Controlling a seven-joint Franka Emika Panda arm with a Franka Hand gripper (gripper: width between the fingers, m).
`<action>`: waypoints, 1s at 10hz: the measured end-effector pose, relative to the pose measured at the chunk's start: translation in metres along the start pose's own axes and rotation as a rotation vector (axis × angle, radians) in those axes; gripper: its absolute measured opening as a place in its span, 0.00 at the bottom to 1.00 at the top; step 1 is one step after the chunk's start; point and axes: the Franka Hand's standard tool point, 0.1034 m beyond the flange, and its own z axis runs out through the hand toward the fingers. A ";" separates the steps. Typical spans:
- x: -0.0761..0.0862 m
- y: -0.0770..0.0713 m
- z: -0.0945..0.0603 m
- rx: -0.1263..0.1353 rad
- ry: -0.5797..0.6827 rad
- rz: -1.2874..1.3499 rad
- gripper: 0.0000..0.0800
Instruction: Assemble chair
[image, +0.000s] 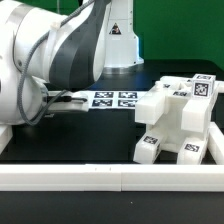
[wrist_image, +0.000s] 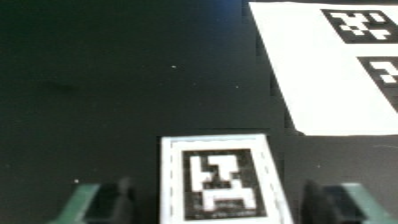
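Note:
In the wrist view a white chair piece with a black-and-white tag on top lies on the black table between my fingers. My gripper is open around it, with one green-padded finger on each side and a dark gap between each pad and the piece. In the exterior view the partly built chair, a blocky white body with several tags, stands at the exterior view's right. My arm fills the exterior view's left and the gripper's fingers show below it.
The marker board lies flat on the table between my arm and the chair; it also shows beside the piece in the wrist view. A long white border rail runs along the front edge. A white tagged stand is at the back.

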 end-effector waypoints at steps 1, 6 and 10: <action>0.000 0.000 0.000 0.000 0.000 0.000 0.35; -0.013 -0.017 -0.016 0.001 -0.003 0.018 0.35; -0.036 -0.043 -0.071 -0.020 0.173 0.017 0.35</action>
